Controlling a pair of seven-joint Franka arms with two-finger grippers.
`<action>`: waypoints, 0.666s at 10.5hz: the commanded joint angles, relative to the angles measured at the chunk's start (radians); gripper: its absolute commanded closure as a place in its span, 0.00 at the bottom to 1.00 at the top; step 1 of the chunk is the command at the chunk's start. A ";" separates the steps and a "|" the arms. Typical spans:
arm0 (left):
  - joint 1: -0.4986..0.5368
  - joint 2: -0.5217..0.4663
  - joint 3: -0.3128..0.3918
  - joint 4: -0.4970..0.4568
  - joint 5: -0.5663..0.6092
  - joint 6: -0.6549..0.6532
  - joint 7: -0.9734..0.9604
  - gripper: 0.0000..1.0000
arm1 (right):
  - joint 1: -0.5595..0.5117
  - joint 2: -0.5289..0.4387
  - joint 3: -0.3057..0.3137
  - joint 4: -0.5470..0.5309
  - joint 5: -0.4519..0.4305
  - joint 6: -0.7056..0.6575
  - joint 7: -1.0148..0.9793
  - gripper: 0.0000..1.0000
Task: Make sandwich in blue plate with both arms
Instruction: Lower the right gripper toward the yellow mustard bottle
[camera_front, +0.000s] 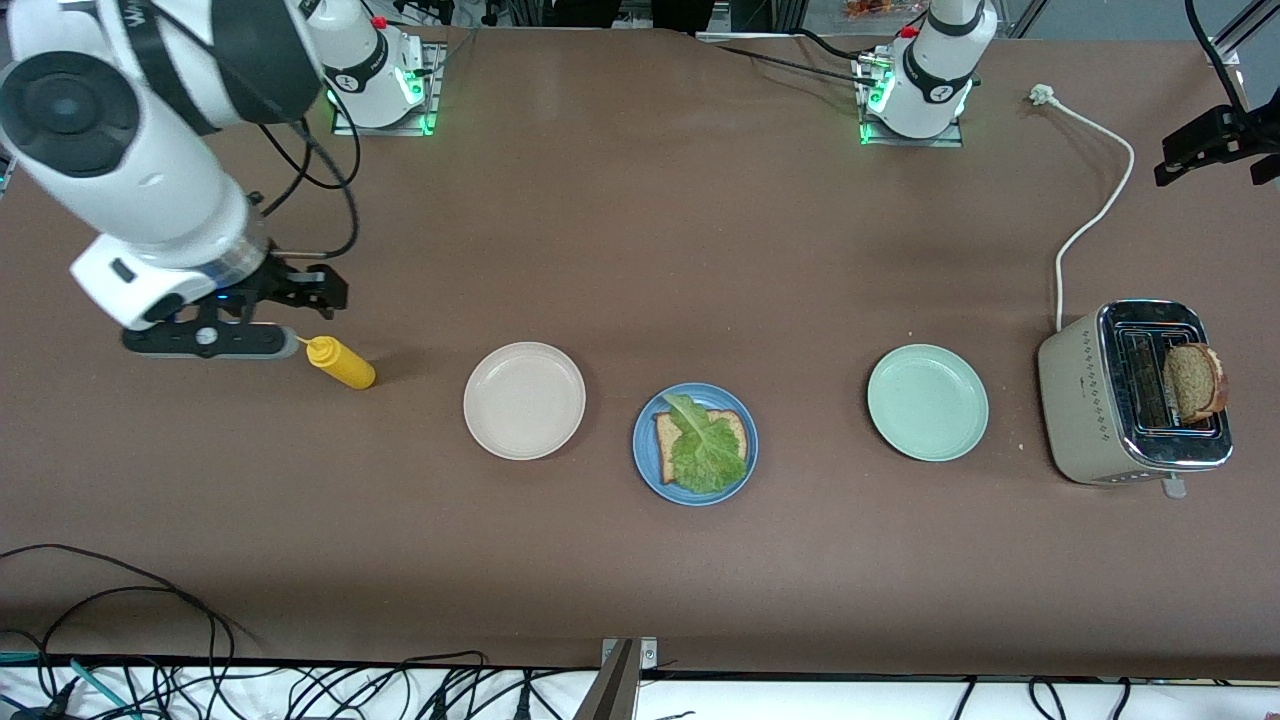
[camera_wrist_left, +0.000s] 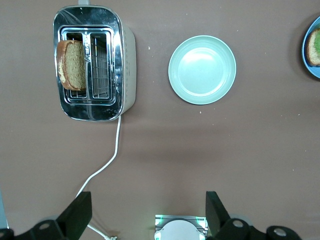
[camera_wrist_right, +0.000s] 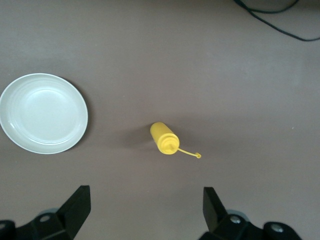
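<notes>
While the blue plate (camera_front: 648, 465) holds one bread slice (camera_front: 664, 432) under lettuce (camera_front: 705, 452), the second slice (camera_front: 1193, 381) stands on edge in the toaster (camera_front: 1100, 400), at 11 o'clock from the wide-open left gripper (camera_wrist_left: 148, 212). The right gripper (camera_wrist_right: 145, 210), also wide open, hangs over the yellow bottle (camera_front: 340, 363).

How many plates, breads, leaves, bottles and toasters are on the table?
Plates: 3 (white plate, blue plate, green plate)
Bread slices: 2 (one on the blue plate, one in the toaster)
Lettuce leaf: 1
Yellow bottle: 1
Toaster: 1
Total: 8
</notes>
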 joint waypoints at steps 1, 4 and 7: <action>0.009 0.012 -0.005 0.024 0.000 -0.011 0.027 0.00 | -0.013 -0.040 -0.108 -0.049 0.122 0.004 -0.096 0.00; 0.009 0.012 -0.005 0.024 0.000 -0.011 0.027 0.00 | -0.015 -0.111 -0.132 -0.203 0.165 0.095 -0.090 0.00; 0.006 0.010 -0.009 0.026 0.000 -0.014 0.028 0.00 | -0.015 -0.290 -0.178 -0.549 0.229 0.374 -0.101 0.00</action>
